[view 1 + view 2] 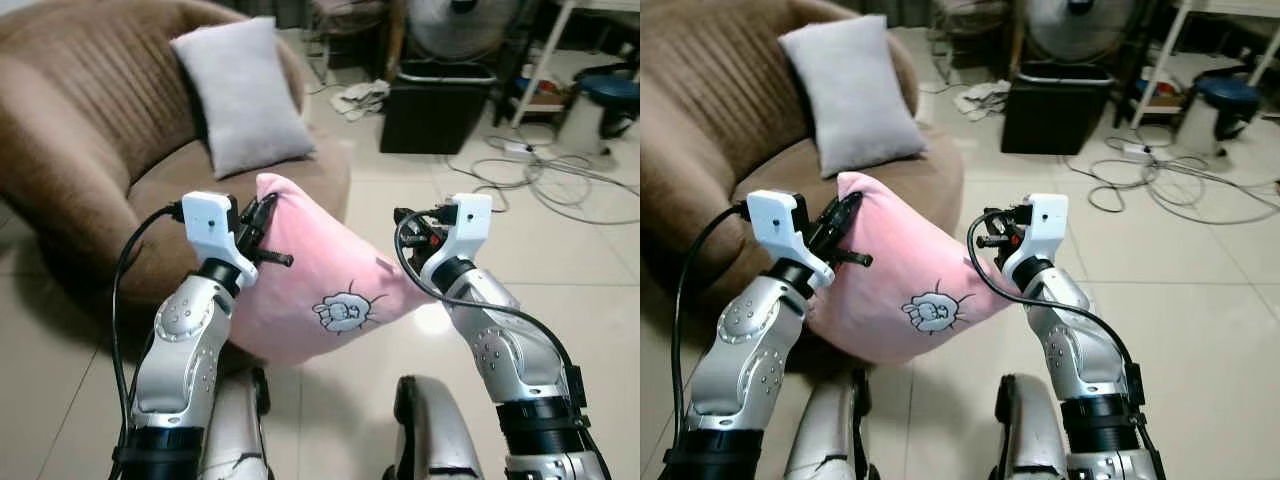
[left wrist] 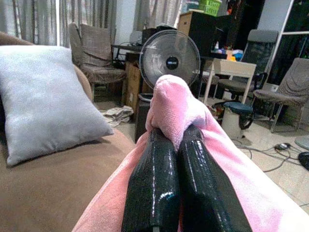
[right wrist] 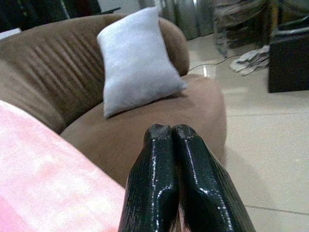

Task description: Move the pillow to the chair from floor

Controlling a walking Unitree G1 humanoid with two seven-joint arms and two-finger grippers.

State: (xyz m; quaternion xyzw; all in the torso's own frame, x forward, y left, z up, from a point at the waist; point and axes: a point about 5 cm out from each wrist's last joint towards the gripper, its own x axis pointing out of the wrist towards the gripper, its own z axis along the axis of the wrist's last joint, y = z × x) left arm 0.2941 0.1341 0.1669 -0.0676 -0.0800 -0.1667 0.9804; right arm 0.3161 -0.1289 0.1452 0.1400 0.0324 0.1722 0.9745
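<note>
The soft pink pillow with a small cartoon print (image 1: pixel 320 290) hangs off the floor between the 2 arms, its upper corner level with the front edge of the round brown upholstered chair (image 1: pixel 90 130). The left gripper (image 2: pixel 177 137) has its 2 black fingers pressed together on a fold of pink fabric at the pillow's top corner. The right gripper (image 3: pixel 172 133) meets the pillow's opposite corner; its fingers lie tight against each other, and a sliver of pink shows at their base, but no fabric is pinched between them. A pale grey rectangular cushion (image 1: pixel 240 90) leans upright against the chair's ribbed backrest, taking up the rear of the seat. On the tiled floor (image 1: pixel 420 350) past the chair stand a black box-shaped bin (image 1: pixel 435 105) and a round pedestal fan (image 2: pixel 170 58), with a crumpled light cloth (image 1: pixel 360 97) beside the bin. Loose grey cables (image 1: pixel 545 180) sprawl across the tiles well to the robot's right.
</note>
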